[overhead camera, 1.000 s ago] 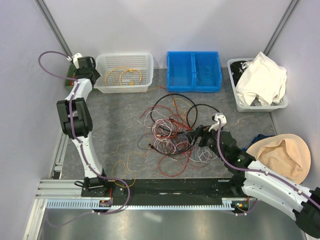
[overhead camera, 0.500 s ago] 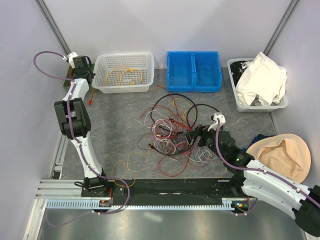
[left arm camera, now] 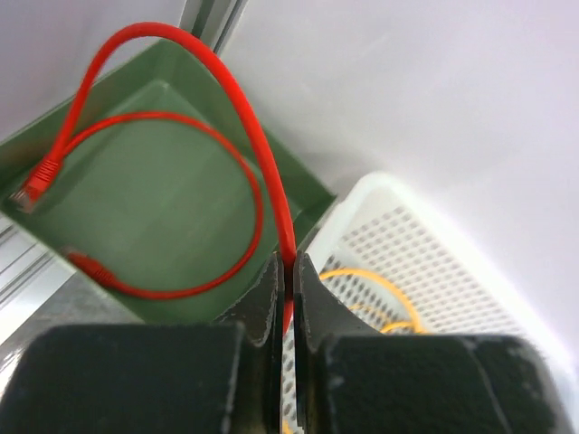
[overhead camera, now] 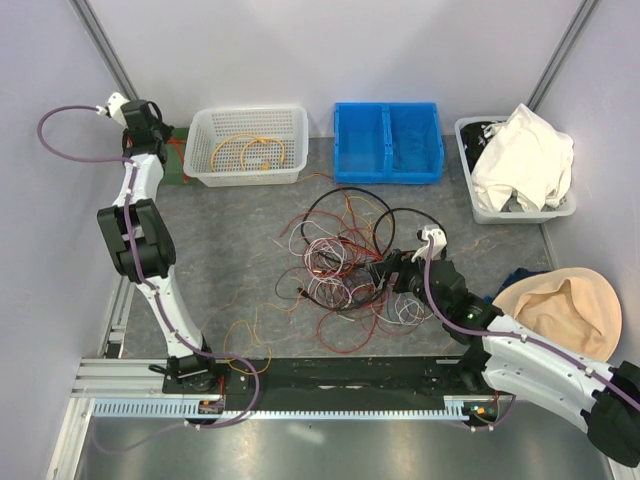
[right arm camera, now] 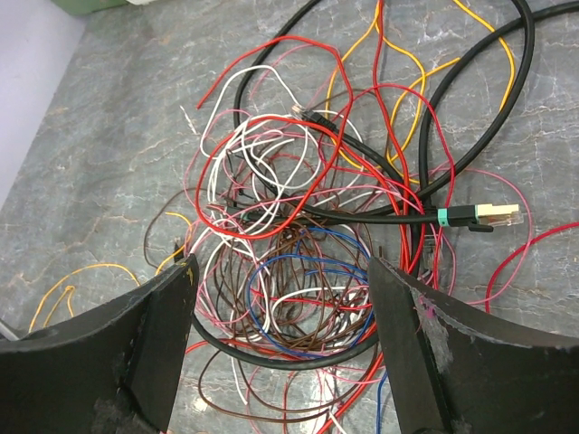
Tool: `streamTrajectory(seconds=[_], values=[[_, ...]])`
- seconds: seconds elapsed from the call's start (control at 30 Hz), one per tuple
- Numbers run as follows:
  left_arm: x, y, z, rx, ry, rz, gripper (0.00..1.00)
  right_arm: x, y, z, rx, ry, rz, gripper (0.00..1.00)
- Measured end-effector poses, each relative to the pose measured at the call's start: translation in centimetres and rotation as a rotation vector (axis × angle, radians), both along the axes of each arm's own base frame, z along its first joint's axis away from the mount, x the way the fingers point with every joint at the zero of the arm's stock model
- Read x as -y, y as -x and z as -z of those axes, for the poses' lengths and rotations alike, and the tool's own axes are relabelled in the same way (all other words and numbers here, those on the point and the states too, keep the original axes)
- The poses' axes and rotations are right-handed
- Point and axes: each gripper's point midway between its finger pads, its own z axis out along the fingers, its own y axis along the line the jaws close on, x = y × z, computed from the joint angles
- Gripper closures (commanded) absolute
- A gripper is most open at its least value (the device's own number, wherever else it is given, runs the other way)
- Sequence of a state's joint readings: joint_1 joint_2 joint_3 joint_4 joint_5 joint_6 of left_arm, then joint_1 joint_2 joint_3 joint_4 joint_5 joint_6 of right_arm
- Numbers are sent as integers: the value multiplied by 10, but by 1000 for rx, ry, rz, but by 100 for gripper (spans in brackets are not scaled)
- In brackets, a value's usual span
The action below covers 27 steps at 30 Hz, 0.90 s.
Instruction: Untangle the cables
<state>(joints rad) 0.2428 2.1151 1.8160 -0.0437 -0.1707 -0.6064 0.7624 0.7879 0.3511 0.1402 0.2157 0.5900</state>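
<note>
Lower run of red cable (left arm camera: 246,119) hidden inside left tool (left arm camera: 288,264), clamped tight on it over green bin (left arm camera: 167,212). Right tool (right arm camera: 282,271) spread wide above cables (overhead camera: 345,265) heaped mid grey marbled bench (overhead camera: 225,250); white walls (overhead camera: 300,55).

Wht basket (overhead camera: 250,178), blue bin (overhead camera: 388,177), grn tray (left arm camera: 163,194)

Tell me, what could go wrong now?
The left tool pinches a red cable whose loop arcs above the rim of the green bin; let go, it may spring out. The open right tool hangs over the tangled cables; closing there could grab several wires and drag the whole clump.
</note>
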Motion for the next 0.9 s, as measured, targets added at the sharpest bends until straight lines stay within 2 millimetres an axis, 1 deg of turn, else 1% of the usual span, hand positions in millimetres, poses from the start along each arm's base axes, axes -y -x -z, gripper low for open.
streamTrajectory(seconds=[0.17, 0.27, 0.4, 0.47, 0.57, 0.6, 0.67, 0.73, 0.8, 0.9], values=[[-8, -5, -19, 77, 50, -14, 98, -1, -2, 6, -13, 13, 2, 17], [-10, -9, -36, 116, 40, -17, 98, -1, -4, 7, -14, 14, 7, 17], [-12, -15, -67, 188, 16, -21, 98, 0, -6, 9, -17, 16, 12, 17], [-14, -18, -88, 237, -1, -25, 98, 0, -6, 10, -21, 20, 13, 17], [-16, -21, -106, 287, -18, -33, 98, -1, -7, 14, -30, 28, 13, 17], [-18, -22, -109, 299, -23, -36, 98, -1, -7, 16, -34, 31, 13, 17], [-19, -25, -110, 314, -29, -40, 98, -2, -8, 19, -41, 37, 12, 17], [-21, -29, -101, 316, -30, -41, 98, -2, -9, 22, -47, 43, 13, 17], [-22, -33, -82, 297, -26, -41, 98, -2, -9, 25, -53, 47, 14, 17], [-23, -40, -49, 256, -15, -42, 98, -2, -11, 27, -58, 51, 17, 17]])
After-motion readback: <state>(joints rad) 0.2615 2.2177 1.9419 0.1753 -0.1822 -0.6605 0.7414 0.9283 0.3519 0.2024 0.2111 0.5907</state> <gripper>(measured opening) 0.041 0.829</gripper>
